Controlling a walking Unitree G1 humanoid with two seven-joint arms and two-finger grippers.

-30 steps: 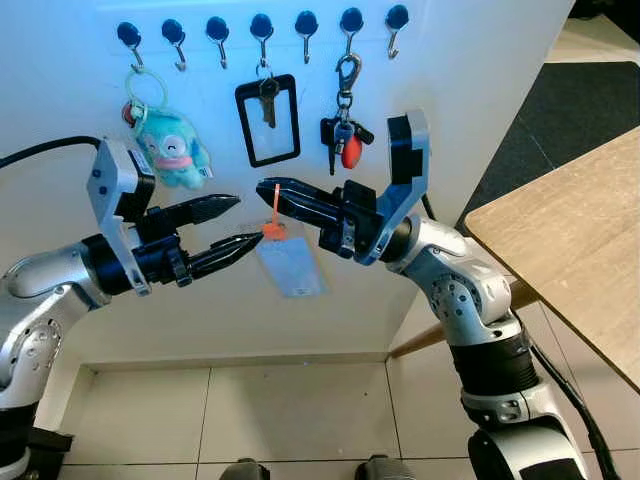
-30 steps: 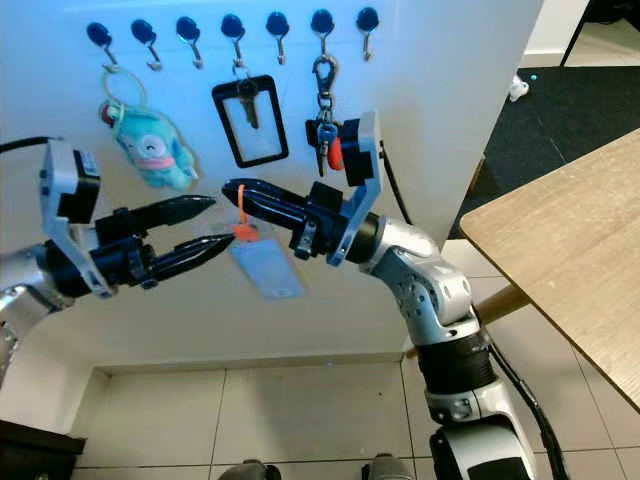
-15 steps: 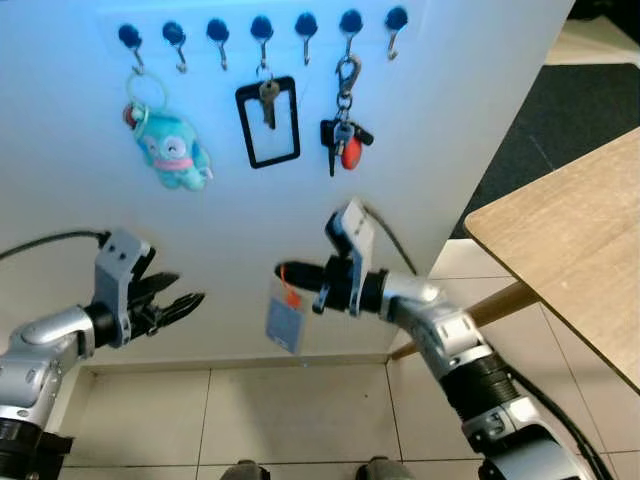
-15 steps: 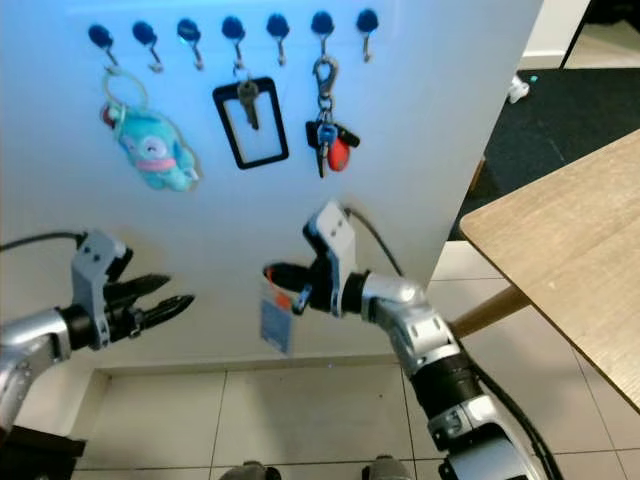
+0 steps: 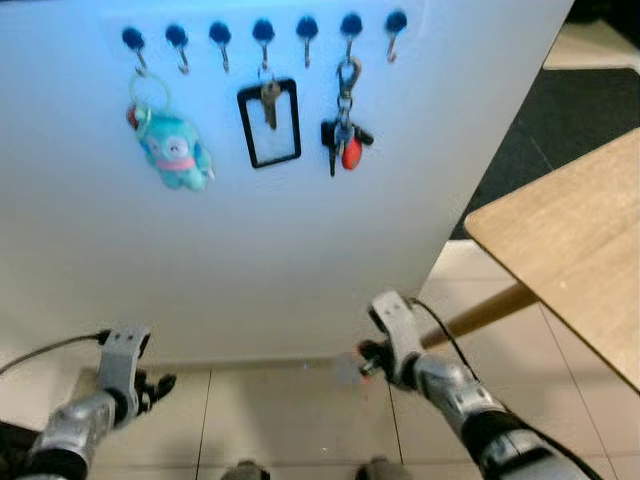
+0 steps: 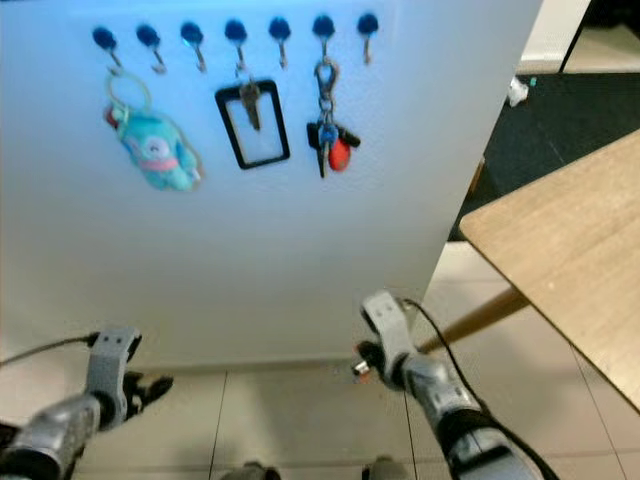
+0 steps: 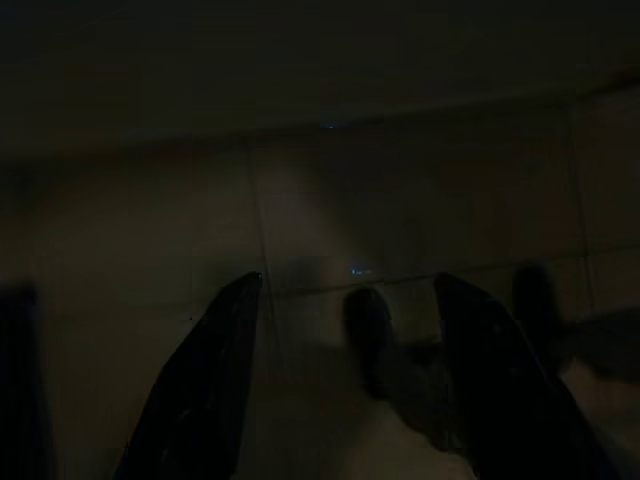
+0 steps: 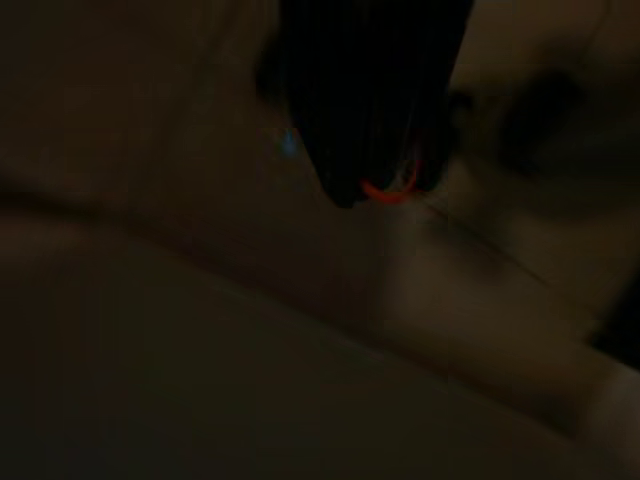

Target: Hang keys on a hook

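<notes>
On the smooth white wall (image 5: 300, 250), a row of seven round black-capped metal hooks (image 5: 263, 35) carries a fuzzy teal plush keychain (image 5: 172, 148), a flat rectangular black-framed badge holder (image 5: 268, 122) and a carabiner key bunch (image 5: 344, 135). Far below that row, my right tool (image 5: 366, 358) hangs over the glossy tiled floor (image 5: 290, 420), fingers pressed together pinching a thin orange ring (image 8: 388, 188). My left tool (image 7: 345, 390) hangs spread, low and left of the row.
</notes>
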